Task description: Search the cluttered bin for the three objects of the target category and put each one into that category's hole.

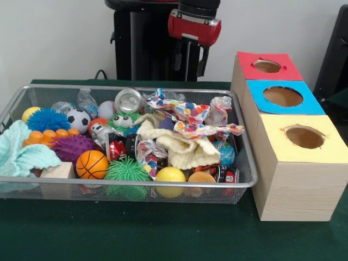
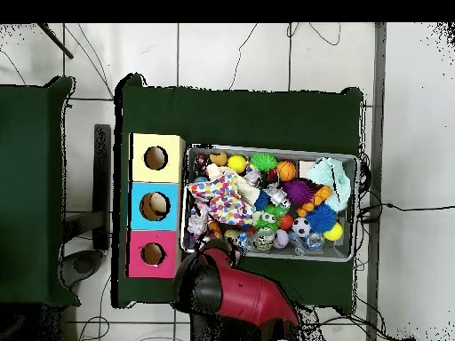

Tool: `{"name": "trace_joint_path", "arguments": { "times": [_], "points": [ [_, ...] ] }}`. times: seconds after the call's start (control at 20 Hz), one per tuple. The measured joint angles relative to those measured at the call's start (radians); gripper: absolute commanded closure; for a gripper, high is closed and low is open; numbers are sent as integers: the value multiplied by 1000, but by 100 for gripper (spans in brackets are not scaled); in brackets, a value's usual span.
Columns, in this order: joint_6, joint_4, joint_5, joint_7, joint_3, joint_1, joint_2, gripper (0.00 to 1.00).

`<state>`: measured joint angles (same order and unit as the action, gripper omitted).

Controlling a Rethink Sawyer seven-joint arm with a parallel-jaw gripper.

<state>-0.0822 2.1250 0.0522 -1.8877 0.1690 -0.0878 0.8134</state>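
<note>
The wire mesh bin (image 1: 136,185) is full of toys and sits left of the boxes. One spotted white fabric piece (image 1: 179,109) lies on top at the far right of the bin. A second (image 1: 209,129) stretches just in front of it, and a third crumpled piece (image 1: 220,110) sits by the right wall. In the overhead view the first two show as one spotted patch (image 2: 229,202). The round hole (image 1: 304,137) in the yellow-topped box is nearest the camera; it also shows in the overhead view (image 2: 155,158). My gripper (image 1: 190,69) hangs open and empty, high above the bin's far rim.
A cream knitted cloth (image 1: 179,144) lies under the spotted pieces, and a mint towel (image 1: 22,155) lies at the bin's left end. Balls, a can (image 1: 129,100) and spiky toys fill the rest. The blue-topped box (image 1: 283,97) and the red-topped box (image 1: 266,65) stand behind the yellow one.
</note>
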Motion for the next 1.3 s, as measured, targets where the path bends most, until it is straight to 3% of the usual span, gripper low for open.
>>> {"name": "trace_joint_path", "arguments": {
  "times": [0.75, 1.3],
  "points": [
    [0, -125, 14, 0, -5, -5, -85, 0],
    [11, -153, 14, 0, -35, -42, -137, 0]
  ]
}}
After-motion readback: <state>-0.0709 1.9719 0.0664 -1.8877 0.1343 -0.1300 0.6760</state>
